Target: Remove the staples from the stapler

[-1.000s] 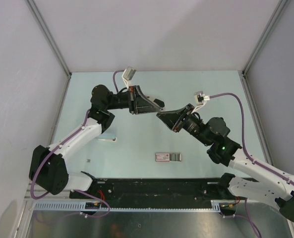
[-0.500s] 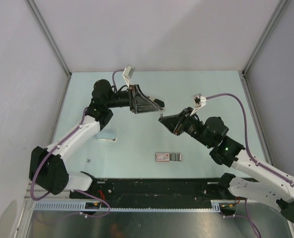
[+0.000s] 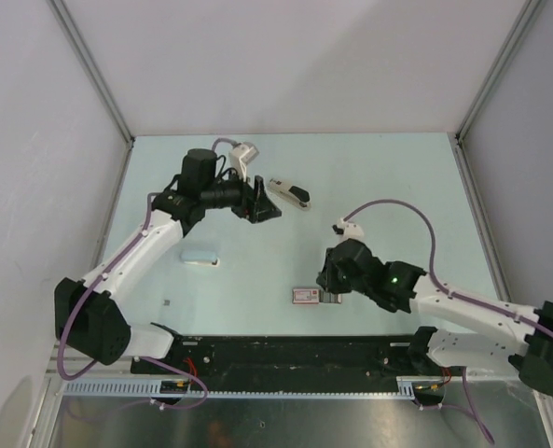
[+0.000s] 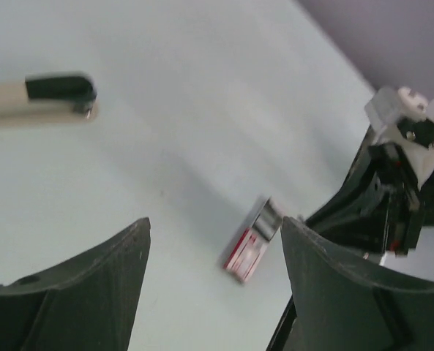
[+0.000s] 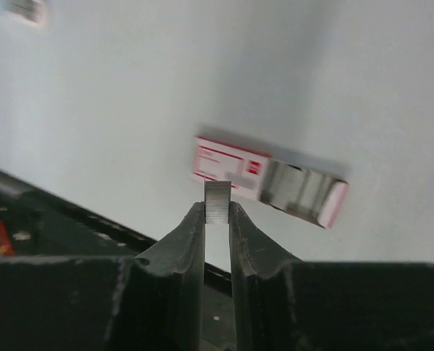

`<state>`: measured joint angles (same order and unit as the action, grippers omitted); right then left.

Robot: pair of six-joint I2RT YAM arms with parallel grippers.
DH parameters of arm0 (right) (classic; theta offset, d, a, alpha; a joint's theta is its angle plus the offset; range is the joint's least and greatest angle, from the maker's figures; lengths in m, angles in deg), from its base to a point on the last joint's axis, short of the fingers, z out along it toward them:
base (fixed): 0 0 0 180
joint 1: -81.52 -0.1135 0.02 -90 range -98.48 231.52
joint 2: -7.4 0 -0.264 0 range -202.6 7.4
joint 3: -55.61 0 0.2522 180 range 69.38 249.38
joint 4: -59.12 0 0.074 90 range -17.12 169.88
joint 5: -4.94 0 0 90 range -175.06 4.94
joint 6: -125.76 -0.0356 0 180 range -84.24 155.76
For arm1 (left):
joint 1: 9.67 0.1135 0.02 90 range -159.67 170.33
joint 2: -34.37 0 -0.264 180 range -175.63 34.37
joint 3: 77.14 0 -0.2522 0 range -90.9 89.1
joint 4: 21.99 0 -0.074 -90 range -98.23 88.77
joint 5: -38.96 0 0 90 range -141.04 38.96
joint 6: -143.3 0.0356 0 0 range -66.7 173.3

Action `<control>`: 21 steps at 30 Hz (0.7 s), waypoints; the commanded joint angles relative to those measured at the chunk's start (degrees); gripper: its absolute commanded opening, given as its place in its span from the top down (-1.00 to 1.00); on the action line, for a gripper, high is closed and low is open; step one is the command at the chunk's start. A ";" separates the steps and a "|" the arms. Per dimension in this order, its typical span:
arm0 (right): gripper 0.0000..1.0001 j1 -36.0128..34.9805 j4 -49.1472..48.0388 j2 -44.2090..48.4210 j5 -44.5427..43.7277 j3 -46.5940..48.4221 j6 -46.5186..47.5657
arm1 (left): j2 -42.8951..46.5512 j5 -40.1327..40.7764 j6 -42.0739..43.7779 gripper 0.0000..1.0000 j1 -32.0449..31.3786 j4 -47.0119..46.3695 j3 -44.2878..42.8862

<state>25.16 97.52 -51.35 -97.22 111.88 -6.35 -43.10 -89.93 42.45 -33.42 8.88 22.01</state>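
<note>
Holding: staples [image 5: 218,201], a short grey strip, pinched at the tips of my right claw [image 5: 218,213].
Left claw [image 4: 215,241]: jaws wide apart, nothing between them.
Stapler [image 3: 290,192]: lying flat on the far table [image 3: 388,177], near my left claw, free of both.
Box [image 5: 269,183]: pink and white, part slid open, just past the right claw's tips.
Risk, grip: I judge the hold thin; only the very tips have the strip, so a jolt could twist it out or break it apart.
Risk, drop: letting go off-line would scatter staples beside the box, where they'd be hard to retrieve.
Right wrist only: the strip itself; from above my arm hides it.
Top only: blue block [image 3: 200,257], well apart at left.
Left wrist only: the empty gap between its jaws.
</note>
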 commanded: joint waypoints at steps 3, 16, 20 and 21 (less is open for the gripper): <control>0.96 -1.83 2.57 -5.36 -6.81 -3.39 -6.99 | 2.75 3.32 10.60 -0.51 0.10 6.48 2.87; 0.96 -2.30 4.25 -10.88 -7.12 -3.58 -8.18 | 3.35 1.44 10.72 -0.47 -0.10 7.22 4.67; 0.96 -2.34 5.16 -11.46 -7.16 -3.59 -8.54 | 3.36 1.18 10.60 -0.46 -0.42 7.20 4.53; 0.96 -2.30 5.33 -11.60 -7.21 -3.62 -8.57 | 3.37 1.19 10.60 -0.46 -0.51 7.18 4.56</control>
<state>23.13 101.61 -62.40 -102.38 108.05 -13.61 -41.70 -87.22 50.31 -33.55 16.35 26.53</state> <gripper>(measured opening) 0.203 0.734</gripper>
